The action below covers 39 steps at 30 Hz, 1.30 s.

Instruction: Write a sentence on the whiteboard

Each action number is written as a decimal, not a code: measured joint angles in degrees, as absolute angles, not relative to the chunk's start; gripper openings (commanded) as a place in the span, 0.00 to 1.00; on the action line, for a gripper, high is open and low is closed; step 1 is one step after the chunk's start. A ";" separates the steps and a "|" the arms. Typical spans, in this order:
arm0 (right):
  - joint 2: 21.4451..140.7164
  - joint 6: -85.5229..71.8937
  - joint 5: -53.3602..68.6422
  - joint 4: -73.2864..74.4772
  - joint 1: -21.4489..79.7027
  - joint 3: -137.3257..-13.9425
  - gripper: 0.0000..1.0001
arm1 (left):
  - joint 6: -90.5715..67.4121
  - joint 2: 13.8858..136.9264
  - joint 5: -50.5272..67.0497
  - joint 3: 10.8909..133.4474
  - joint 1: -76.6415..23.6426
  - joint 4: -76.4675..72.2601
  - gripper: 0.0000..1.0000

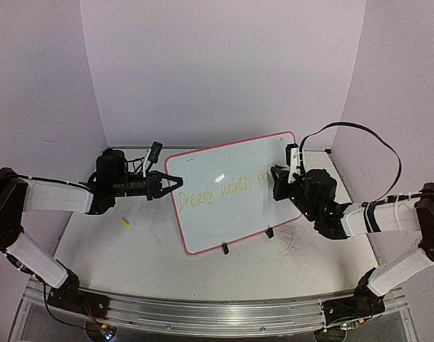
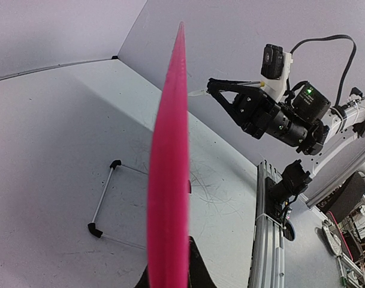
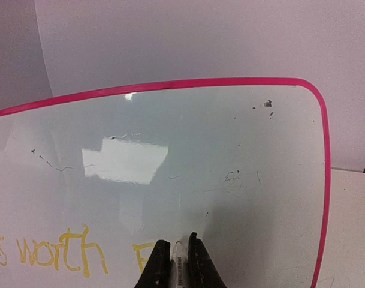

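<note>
Half a sentence (image 1: 218, 191) on whiteboard (image 1: 231, 224)

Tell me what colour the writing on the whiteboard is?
Yellow: the thin handwritten sentence on the glossy pink-rimmed whiteboard, clearest in the right wrist view.

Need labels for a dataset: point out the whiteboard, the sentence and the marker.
whiteboard (image 1: 224, 224), top view, bare face below the writing.
sentence (image 3: 56, 252), right wrist view, the word "worth".
marker (image 3: 180, 267), right wrist view, its white barrel.

Soft, even light; we note a glare patch on the whiteboard (image 3: 170, 186), its near rim (image 2: 168, 180) blurred pink.
</note>
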State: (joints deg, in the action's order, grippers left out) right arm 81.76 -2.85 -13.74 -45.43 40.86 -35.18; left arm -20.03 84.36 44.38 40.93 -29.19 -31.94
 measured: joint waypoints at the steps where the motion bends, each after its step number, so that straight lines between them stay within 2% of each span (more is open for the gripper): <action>1: 81.70 -2.94 -13.70 -45.43 40.86 -35.01 0.00 | -20.03 84.34 44.38 40.93 -29.19 -31.94 0.00; 39: 78.20 -3.89 -12.80 -43.68 39.71 -32.61 0.00 | -19.57 84.01 44.47 40.93 -29.21 -31.48 0.00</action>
